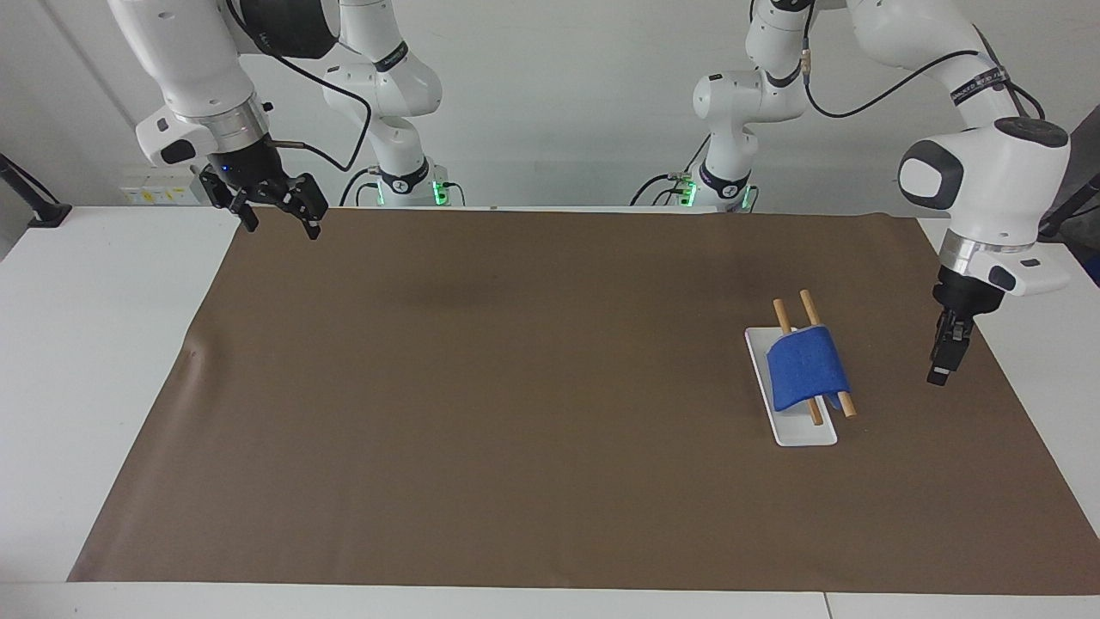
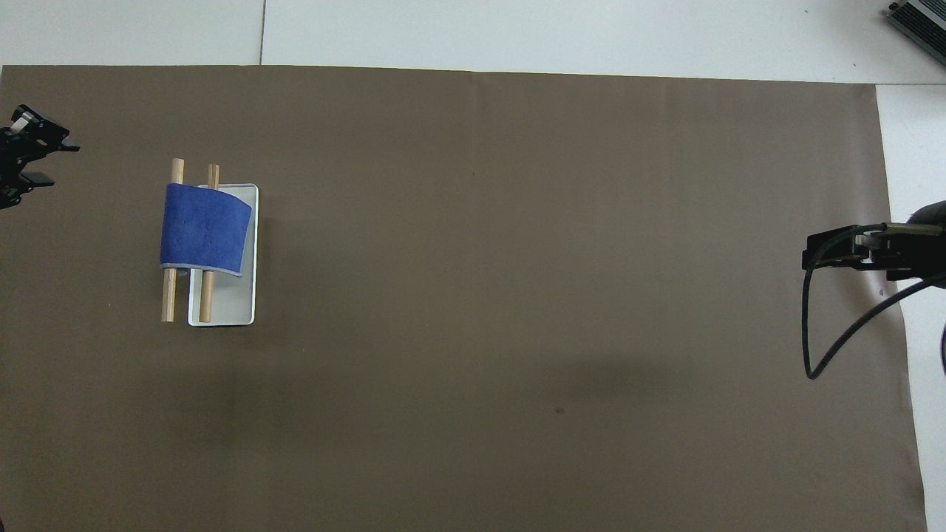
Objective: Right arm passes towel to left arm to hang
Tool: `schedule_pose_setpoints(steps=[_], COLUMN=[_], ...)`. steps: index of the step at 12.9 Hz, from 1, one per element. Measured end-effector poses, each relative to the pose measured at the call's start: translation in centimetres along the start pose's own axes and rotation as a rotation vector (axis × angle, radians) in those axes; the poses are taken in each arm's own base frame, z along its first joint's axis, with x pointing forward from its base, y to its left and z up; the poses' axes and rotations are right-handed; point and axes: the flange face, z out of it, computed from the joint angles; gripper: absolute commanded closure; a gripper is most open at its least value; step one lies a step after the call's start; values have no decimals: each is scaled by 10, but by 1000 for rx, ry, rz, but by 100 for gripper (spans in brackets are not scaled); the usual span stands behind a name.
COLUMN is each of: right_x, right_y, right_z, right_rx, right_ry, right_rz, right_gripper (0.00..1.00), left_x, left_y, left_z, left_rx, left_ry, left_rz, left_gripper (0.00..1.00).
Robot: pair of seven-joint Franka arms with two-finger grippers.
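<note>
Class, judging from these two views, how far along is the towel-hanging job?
Hanging looks done: the towel drapes over both wooden rods of the white rack. Nothing is in hand: the left gripper hangs open beside the rack, and the right gripper is open at its own end. Only retreating remains.

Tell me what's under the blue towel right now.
The towel drapes over two wooden rods whose ends stick out both sides, above a white tray. The rods' middles and part of the tray are covered. Neither gripper touches it.
</note>
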Motion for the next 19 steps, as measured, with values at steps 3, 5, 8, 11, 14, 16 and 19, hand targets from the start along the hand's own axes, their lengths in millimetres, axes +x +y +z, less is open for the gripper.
schedule_pose_setpoints(steps=[3,5,8,11,14,16,19], right_x=[0,0,1,2,3,4,4], right_y=[-4,-2,4,6,4,7,10], right_z=[0,-1,-5,-5,-6,-5,-5], right_rx=[0,0,2,3,5,7,8], right_ry=[2,4,12,19,33,32,32], right_rz=[-4,10,29,34,31,35,38], right_gripper=[0,0,0,0,0,0,0], left_x=[-4,-11,-39,-69,-69,-67,-67], left_y=[11,18,19,26,18,14,13], left_z=[-25,-53,-108,-142,-148,-149,-150], left_rx=[48,66,86,113,153,159,151], left_ry=[-75,-120,-183,-249,-271,-274,-284], left_rz=[99,170,246,371,594,685,766], left_gripper=[42,42,42,42,42,41,41])
